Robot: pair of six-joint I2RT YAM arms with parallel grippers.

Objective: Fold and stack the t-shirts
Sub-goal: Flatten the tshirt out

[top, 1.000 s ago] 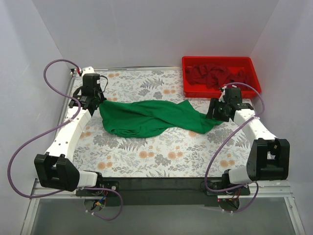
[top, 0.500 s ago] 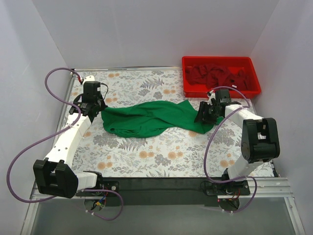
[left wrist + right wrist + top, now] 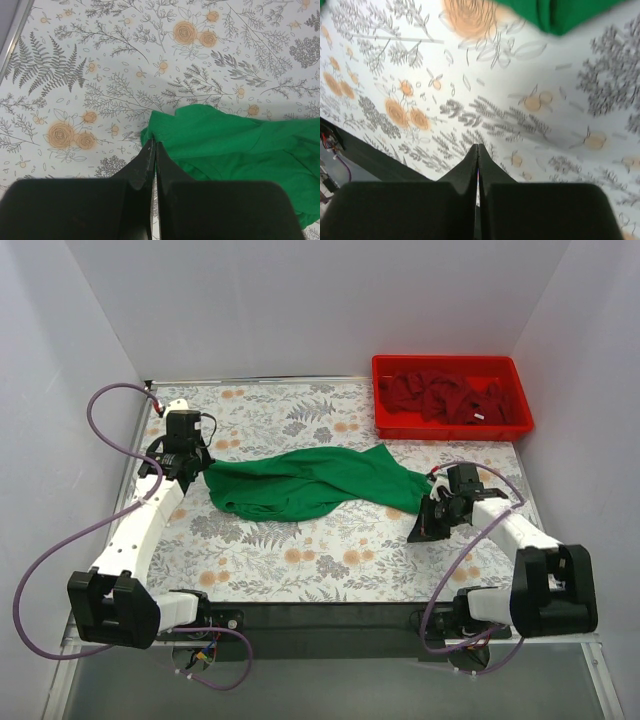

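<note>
**Operator:** Where are the task items lying?

**Technician:** The bright green cloth t-shirt (image 3: 300, 480) is lying bunched and twisted across the middle of the floral-patterned tabletop (image 3: 330, 560), running left to right. The dark red cloth t-shirts (image 3: 450, 395) are sitting in a heap inside the red plastic bin (image 3: 445, 359) at the far right corner.

**Operator:** What are the grippers doing?

**Technician:** The left gripper (image 3: 203, 468) is sitting at the green shirt's left end. In the left wrist view its fingers are pressing together with the tips on the cloth's edge, and they appear to be nipping the hem. The right gripper (image 3: 415, 535) is hovering over bare tabletop on the near side of the shirt's right end, apart from the cloth. In its wrist view the fingers are meeting flush, with nothing between them.

**Operator:** Which step is in hand?

**Technician:** By judgement, the spreading step. The green shirt is not yet lying flat, no fold is showing, and nothing is stacked, so the task is at an early stage.

**Operator:** What is the next move calling for?

**Technician:** The right gripper would need to open, reach toward the far side to the shirt's right end, and take a hem or sleeve. Drawing it rightward against the left gripper's hold should work the twist out. The cloth is soft, so a shallow pinch may slip.
</note>
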